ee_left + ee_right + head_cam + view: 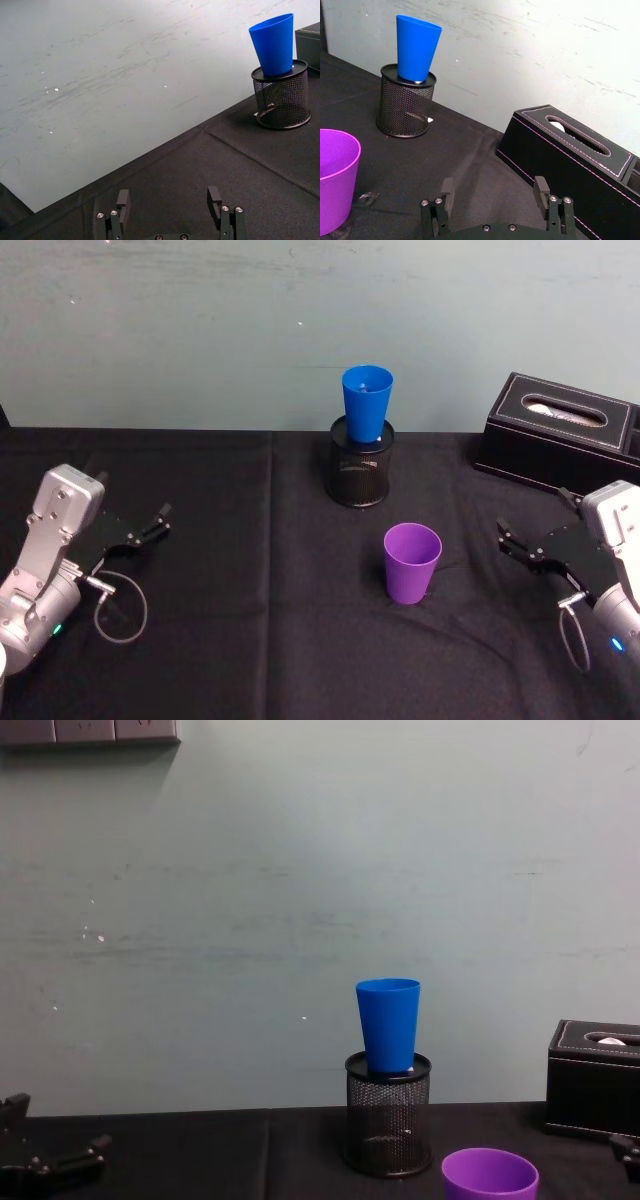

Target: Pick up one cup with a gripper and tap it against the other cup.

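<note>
A purple cup [411,562] [335,177] [490,1174] stands upright on the black cloth, in the middle and toward the front. Behind it a blue cup [366,402] [274,43] [416,47] [390,1024] sits upright on top of an upturned black wire-mesh pen holder [360,472] [387,1127]. My left gripper [158,520] [168,200] rests open at the left of the table, far from both cups. At the right, my right gripper [512,542] [494,190] is open too, a short way right of the purple cup, holding nothing.
A black box with white stitching [560,432] [575,165] [596,1092] sits at the back right, just behind my right gripper. A grey wall [300,900] closes the far edge of the table. A seam in the cloth [270,570] runs front to back left of the cups.
</note>
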Robot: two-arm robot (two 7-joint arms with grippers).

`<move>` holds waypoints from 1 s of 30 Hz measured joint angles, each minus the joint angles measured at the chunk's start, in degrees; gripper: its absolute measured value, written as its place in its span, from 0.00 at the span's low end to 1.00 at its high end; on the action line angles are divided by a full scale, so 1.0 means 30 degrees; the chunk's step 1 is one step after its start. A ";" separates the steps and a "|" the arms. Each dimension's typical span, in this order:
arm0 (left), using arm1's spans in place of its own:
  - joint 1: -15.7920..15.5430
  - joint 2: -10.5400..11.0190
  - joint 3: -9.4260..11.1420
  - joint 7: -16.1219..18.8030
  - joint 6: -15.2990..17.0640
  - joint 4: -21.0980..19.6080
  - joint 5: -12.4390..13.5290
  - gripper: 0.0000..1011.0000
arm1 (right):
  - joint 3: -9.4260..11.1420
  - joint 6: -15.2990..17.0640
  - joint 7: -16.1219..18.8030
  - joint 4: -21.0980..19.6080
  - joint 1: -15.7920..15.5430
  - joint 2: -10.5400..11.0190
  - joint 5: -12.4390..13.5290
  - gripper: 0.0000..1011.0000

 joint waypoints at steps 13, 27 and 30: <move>0.0001 0.0000 0.0000 0.0000 0.0000 0.0000 0.0000 1.00 | 0.0001 -0.0001 0.0001 0.0001 0.0000 0.0000 0.0000 0.99; 0.0001 0.0000 0.0001 0.0000 0.0000 0.0000 -0.0001 1.00 | 0.0001 0.0000 0.0001 0.0000 0.0000 0.0000 -0.0001 0.99; 0.0001 0.0000 0.0000 0.0000 0.0000 0.0000 -0.0001 1.00 | 0.0001 0.0000 0.0001 0.0000 0.0000 0.0000 0.0000 0.99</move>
